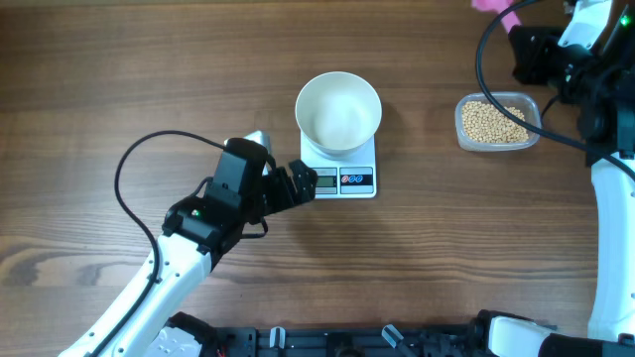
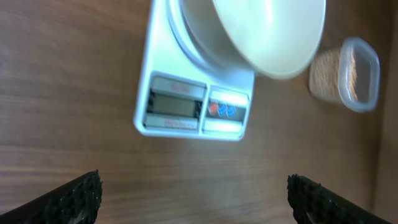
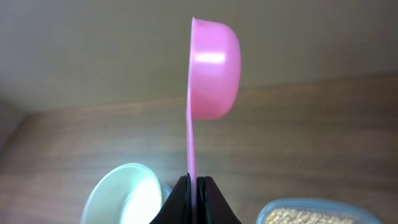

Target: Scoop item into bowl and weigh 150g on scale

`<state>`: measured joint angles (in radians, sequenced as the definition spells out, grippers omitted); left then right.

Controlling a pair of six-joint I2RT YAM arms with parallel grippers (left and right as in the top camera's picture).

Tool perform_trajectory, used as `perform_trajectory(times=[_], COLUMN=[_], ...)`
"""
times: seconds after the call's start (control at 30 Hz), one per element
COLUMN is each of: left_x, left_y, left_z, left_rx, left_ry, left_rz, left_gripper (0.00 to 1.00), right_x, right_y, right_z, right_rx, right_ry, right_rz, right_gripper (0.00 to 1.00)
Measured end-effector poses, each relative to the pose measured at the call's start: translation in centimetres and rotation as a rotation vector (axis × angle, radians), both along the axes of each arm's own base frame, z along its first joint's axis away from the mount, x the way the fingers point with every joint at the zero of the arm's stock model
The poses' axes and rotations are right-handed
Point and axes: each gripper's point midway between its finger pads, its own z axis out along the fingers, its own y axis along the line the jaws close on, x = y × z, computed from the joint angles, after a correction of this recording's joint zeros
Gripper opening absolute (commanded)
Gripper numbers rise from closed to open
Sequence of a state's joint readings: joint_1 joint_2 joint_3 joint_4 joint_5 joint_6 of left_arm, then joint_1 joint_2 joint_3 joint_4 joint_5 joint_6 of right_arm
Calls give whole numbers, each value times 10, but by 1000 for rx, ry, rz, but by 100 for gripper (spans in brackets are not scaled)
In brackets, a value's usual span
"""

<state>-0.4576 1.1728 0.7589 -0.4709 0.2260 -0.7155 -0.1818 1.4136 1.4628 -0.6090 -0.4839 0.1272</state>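
The white bowl (image 1: pixel 338 112) stands empty on the white scale (image 1: pixel 342 180) at mid table. The beans (image 1: pixel 493 122) fill a clear tub (image 1: pixel 526 107) to the right. My left gripper (image 1: pixel 298 185) is open, level with the scale's left front corner and holding nothing. In the left wrist view the scale (image 2: pixel 186 106), bowl (image 2: pixel 273 31) and beans (image 2: pixel 326 71) lie ahead of the spread left gripper (image 2: pixel 194 202). My right gripper (image 3: pixel 194 199) is shut on the handle of a pink scoop (image 3: pixel 211 68), held on edge with nothing visible in it, at the far right corner (image 1: pixel 516 30).
A black cable (image 1: pixel 139 164) loops left of the left arm. The right arm's white base (image 1: pixel 615 248) runs down the right edge. Bare wood lies in front of the scale and between the scale and the tub (image 3: pixel 305 214).
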Motion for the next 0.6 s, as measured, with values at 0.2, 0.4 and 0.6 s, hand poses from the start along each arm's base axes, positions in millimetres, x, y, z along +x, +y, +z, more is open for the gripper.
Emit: perform_trajectory(times=[0.2,0.4,0.6], left_x=[-16,-23,-17], left_y=[-17,-29,-18], left_z=[1,14,59], left_rx=[-25,-11,153], left_ry=[4,-35,-115], left_rz=[-144,-270,-319], left_gripper=[29,4,4], right_x=[-7,-11,-15], right_y=[6,8,10], right_z=[-7,-12,-17], right_rx=[36,48,61], right_ry=[43,73,104], right_rz=[23,26,29], right_gripper=[4,4,4])
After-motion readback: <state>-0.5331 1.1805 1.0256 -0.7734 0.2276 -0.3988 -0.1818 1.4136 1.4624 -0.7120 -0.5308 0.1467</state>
